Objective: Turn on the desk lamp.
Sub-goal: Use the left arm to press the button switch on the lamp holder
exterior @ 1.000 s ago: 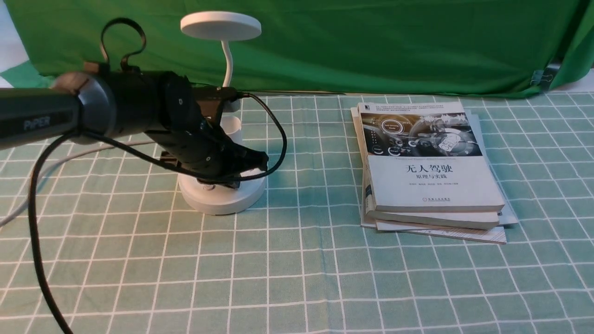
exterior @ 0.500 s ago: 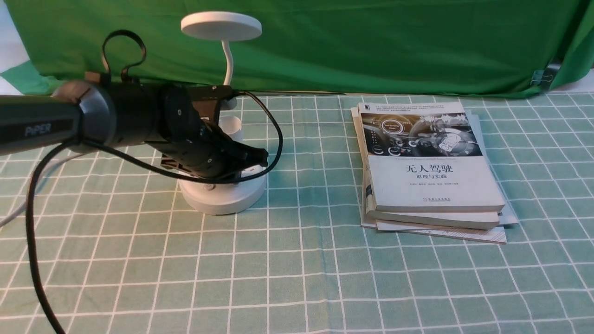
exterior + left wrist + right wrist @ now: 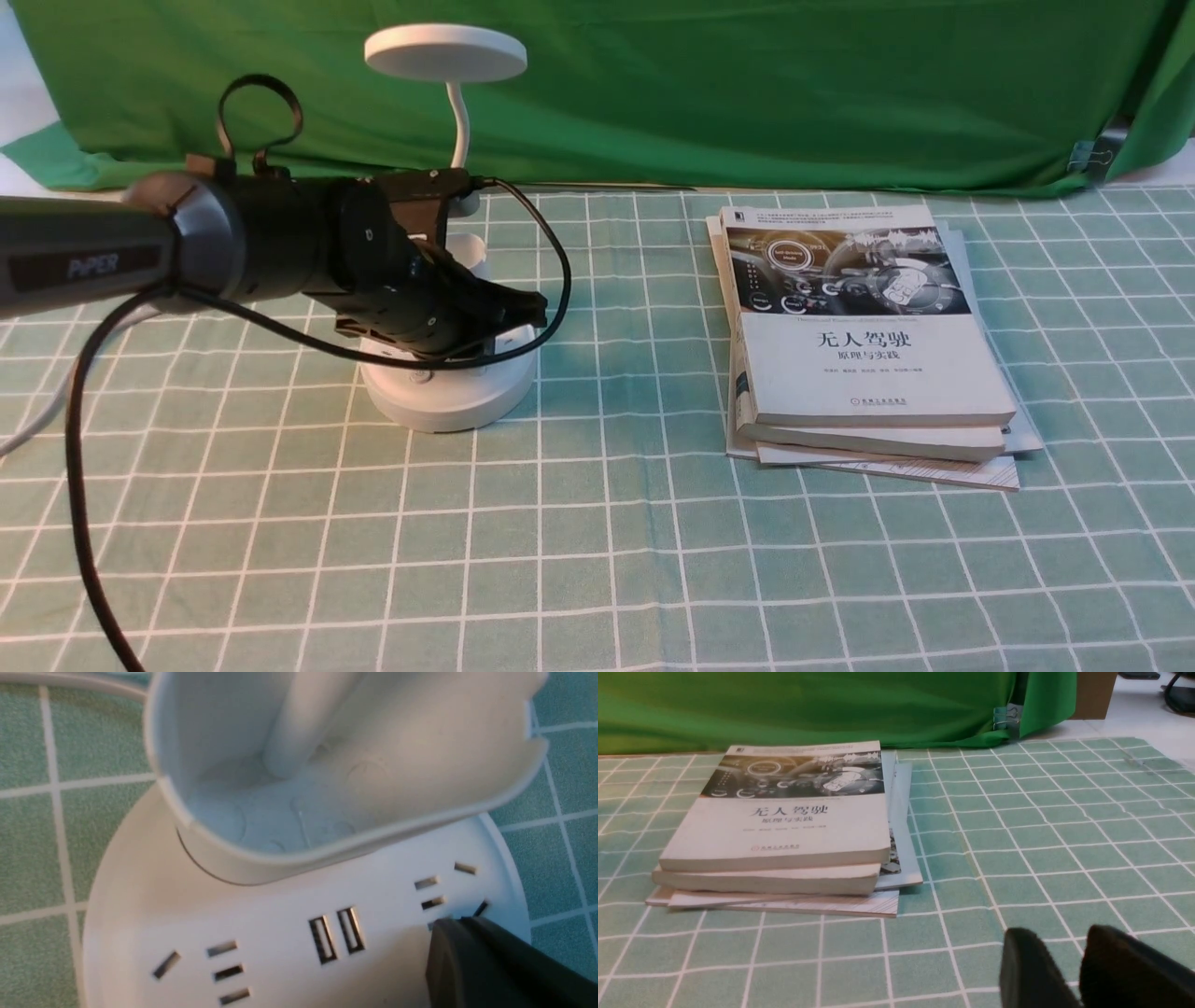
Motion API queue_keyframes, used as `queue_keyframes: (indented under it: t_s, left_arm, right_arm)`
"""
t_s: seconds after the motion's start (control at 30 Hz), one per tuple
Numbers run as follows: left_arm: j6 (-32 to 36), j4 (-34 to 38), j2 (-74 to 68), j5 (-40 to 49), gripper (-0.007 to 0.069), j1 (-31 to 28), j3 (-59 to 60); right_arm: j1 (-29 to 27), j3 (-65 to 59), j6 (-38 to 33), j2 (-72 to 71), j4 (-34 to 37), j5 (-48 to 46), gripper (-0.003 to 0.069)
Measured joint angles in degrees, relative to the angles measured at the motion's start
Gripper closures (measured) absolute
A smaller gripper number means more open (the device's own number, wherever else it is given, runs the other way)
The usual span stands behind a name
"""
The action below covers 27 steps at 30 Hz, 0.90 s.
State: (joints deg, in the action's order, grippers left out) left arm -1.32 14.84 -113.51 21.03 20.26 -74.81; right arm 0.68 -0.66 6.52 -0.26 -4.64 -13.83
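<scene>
My left tool (image 3: 521, 314) reaches in from 9 o'clock. Its jaws are drawn together into one blunt tip with nothing between them, low over the desk lamp (image 3: 448, 397). I cannot tell whether the tip touches it. The lamp stands at about 10 o'clock on the bench (image 3: 597, 560), and its disc head (image 3: 444, 51) looks unlit to me.

In the left wrist view one dark finger (image 3: 490, 966) lies over the sockets on the base, near the USB slots (image 3: 336, 935). No button shows there. What looks like a small round button (image 3: 420, 376) sits near 7 o'clock on the base. I would bring the closed tip over that and press straight down, gently, so the light base neither tips nor skids.

The stack of books (image 3: 868, 345) lies at 2 o'clock, well apart. My right tool (image 3: 1066, 952) is part open and empty.
</scene>
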Motion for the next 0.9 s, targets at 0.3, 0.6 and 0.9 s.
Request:
queue_keyframes:
  t_s: [0.3,0.6,0.9]
  left_arm:
    - [0.05,0.22,1.1,3.85,0.0623,0.0,-0.38]
    - [0.05,0.92,0.88,3.16,0.0623,-0.05,0.08]
    - [0.09,2.0,0.51,2.06,0.0623,-0.05,-0.02]
  right_arm:
    - [0.0,0.0,0.0,0.0,0.0,0.0,0.0418]
    - [0.0,0.0,0.0,0.0,0.0,0.0,0.0418]
    - [0.0,0.0,0.0,0.0,0.0,0.0,0.0418]
